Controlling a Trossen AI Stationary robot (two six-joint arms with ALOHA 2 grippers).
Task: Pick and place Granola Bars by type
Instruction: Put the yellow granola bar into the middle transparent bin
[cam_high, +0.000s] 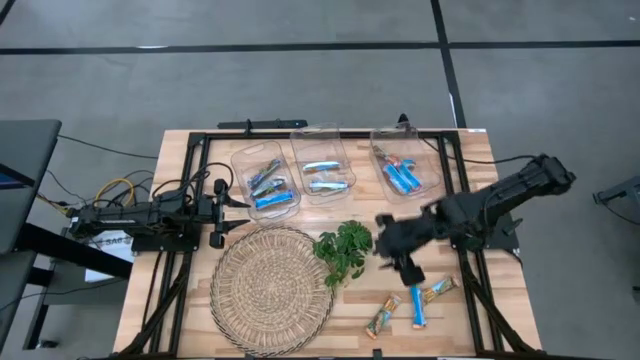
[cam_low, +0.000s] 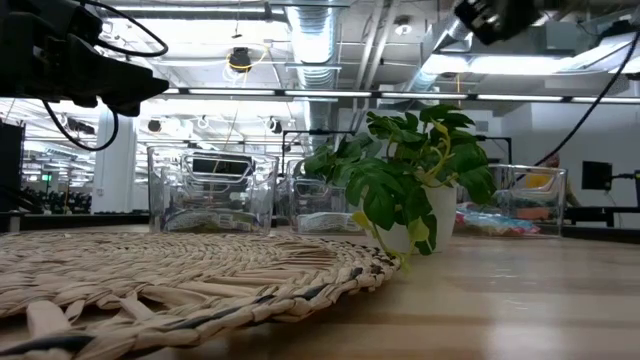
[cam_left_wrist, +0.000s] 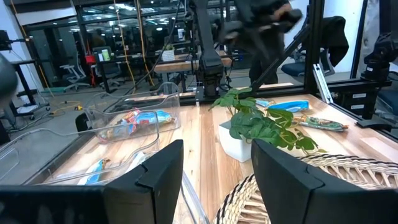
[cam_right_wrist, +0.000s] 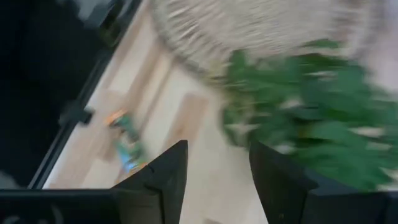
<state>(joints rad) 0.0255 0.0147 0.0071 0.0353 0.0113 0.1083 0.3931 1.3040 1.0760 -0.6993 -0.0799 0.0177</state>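
Three wrapped bars lie flat on the table near its right front: a tan one (cam_high: 383, 316), a blue one (cam_high: 418, 306) and another tan one (cam_high: 438, 290). More bars sit in three clear bins (cam_high: 265, 180) (cam_high: 323, 170) (cam_high: 405, 172) along the far side. My right gripper (cam_high: 398, 262) hovers open above the table between the potted plant (cam_high: 345, 250) and the loose bars, holding nothing; its wrist view shows one bar (cam_right_wrist: 127, 142) on the wood. My left gripper (cam_high: 236, 215) waits open at the table's left, level, beside the left bin.
A round woven mat (cam_high: 272, 290) covers the front middle of the table. The small potted plant (cam_low: 420, 170) stands at the mat's right edge, close to my right gripper. A black frame (cam_high: 200, 135) runs around the table. Bare wood shows around the loose bars.
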